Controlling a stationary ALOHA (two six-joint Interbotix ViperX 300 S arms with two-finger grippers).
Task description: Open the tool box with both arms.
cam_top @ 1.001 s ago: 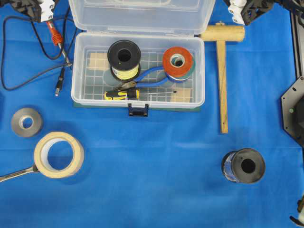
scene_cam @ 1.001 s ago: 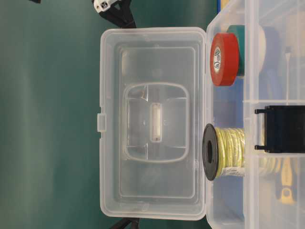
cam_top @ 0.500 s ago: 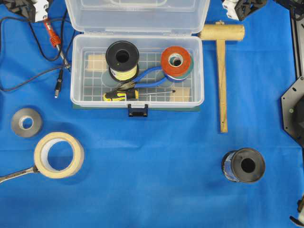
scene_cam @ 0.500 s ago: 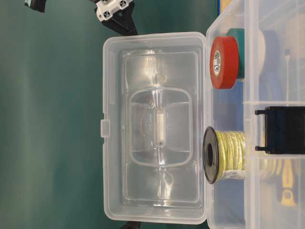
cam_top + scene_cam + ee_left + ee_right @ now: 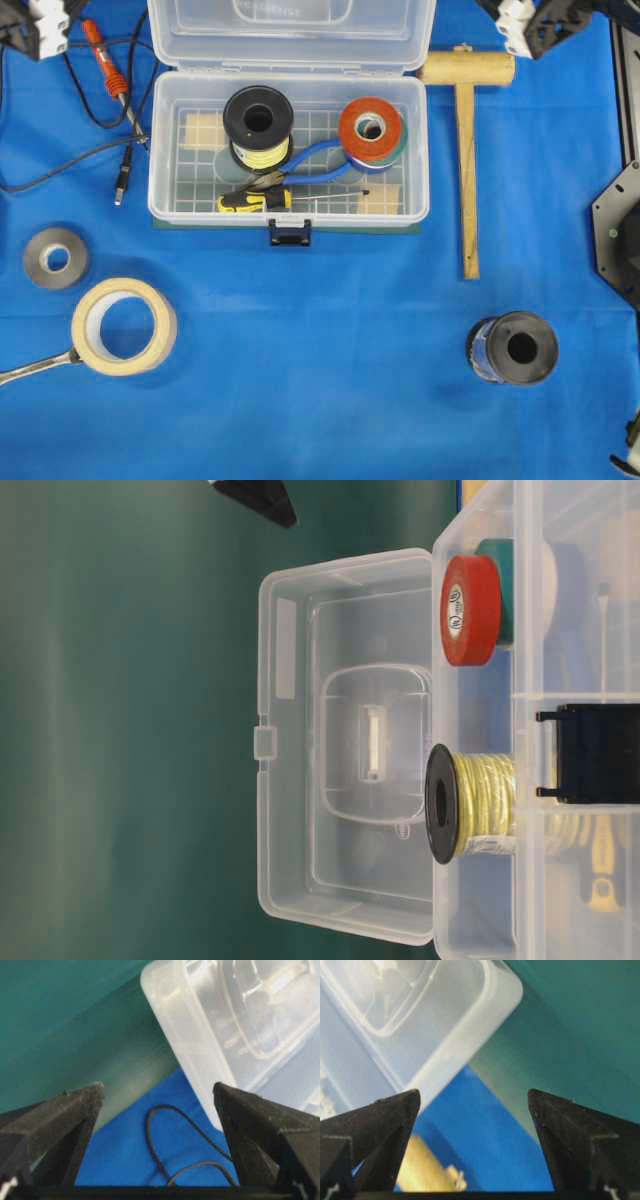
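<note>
The tool box (image 5: 160, 150) is a clear plastic case on the blue cloth with a dark blue latch (image 5: 290, 233) at its front. Its lid (image 5: 290, 35) stands swung back behind the base, and in the table-level view the lid (image 5: 340, 750) leans away from the base. My left gripper (image 5: 157, 1087) is open with nothing in it, just left of the lid's corner (image 5: 165, 990) and apart from it. My right gripper (image 5: 473, 1092) is open with nothing in it, just right of the lid's other corner (image 5: 500, 990). Overhead, only parts of the left gripper (image 5: 40, 20) and right gripper (image 5: 530, 20) show.
The box holds a black spool of yellow wire (image 5: 258, 125), red tape (image 5: 372, 128), blue pliers (image 5: 320, 165) and a screwdriver (image 5: 255, 200). A wooden mallet (image 5: 467, 150) lies right of it, black cables (image 5: 100, 90) left. Tape rolls (image 5: 123, 325) and a black spool (image 5: 512, 348) lie nearer.
The lid has tipped farther back. The left gripper has drawn away to the left and the right gripper slightly to the right, both clear of the lid.
</note>
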